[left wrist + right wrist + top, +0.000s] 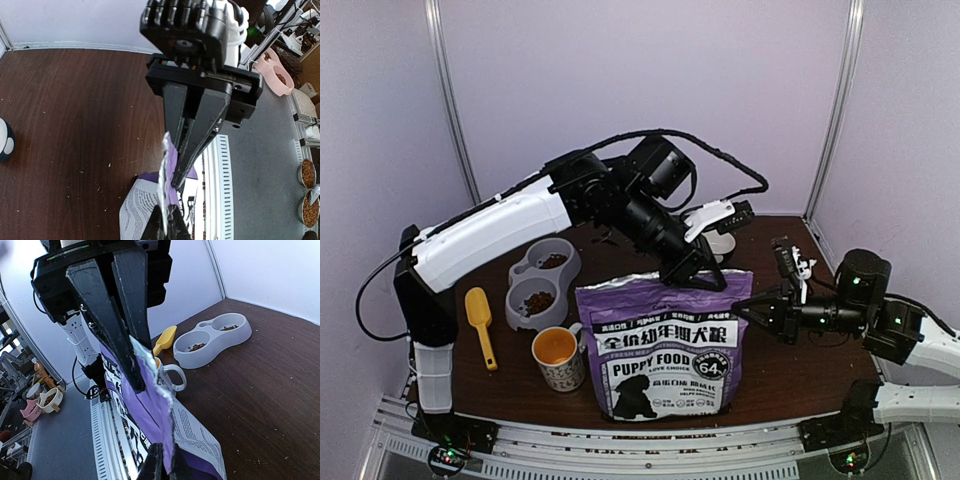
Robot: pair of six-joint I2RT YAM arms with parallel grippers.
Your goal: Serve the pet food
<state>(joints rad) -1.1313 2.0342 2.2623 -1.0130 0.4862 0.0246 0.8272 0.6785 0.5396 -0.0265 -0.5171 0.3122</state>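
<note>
Standing food bag (pixel 665 345), mouth up.

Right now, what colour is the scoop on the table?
The scoop is yellow; top external view.

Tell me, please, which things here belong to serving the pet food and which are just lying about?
In the job: purple puppy food bag, pinched at its top by left gripper and right gripper; grey double bowl holding kibble; yellow scoop.
Lying about: orange-lined mug.

Brown kibble (pixel 539 299) in grey double bowl (pixel 516 313)
</note>
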